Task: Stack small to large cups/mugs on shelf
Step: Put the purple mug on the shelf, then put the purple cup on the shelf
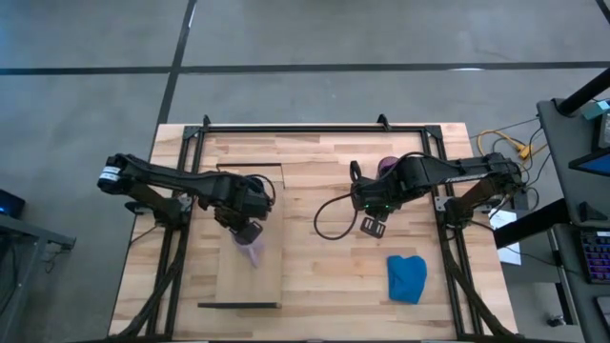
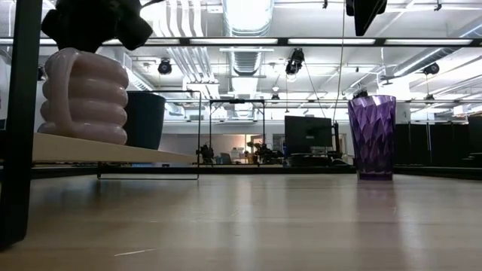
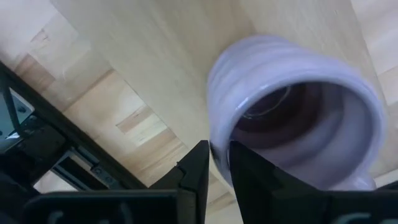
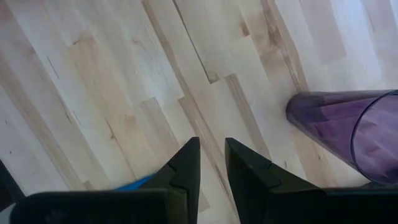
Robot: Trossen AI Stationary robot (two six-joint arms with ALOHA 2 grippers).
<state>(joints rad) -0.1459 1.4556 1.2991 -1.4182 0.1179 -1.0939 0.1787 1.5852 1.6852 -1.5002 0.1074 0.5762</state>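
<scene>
The pale lilac ribbed mug stands upright on the light wooden shelf plank, handle toward the camera; it also shows in the high view. My left gripper is shut on it from above. The small dark blue cup stands on the plank behind the mug. The tall dark purple tumbler stands upright on the table, partly under my right arm in the high view. My right gripper hangs open and empty above the table, near the tumbler. My left gripper pinches the mug's rim wall, one finger inside the opening and the other outside. The fingers come from above, pointing down. The mug is upright and its base appears to rest on the shelf plank.
A bright blue cloth lies on the table at the near right. A black cable loops in the air by my right gripper. Dark metal frame rails run along the table's far edge and sides.
</scene>
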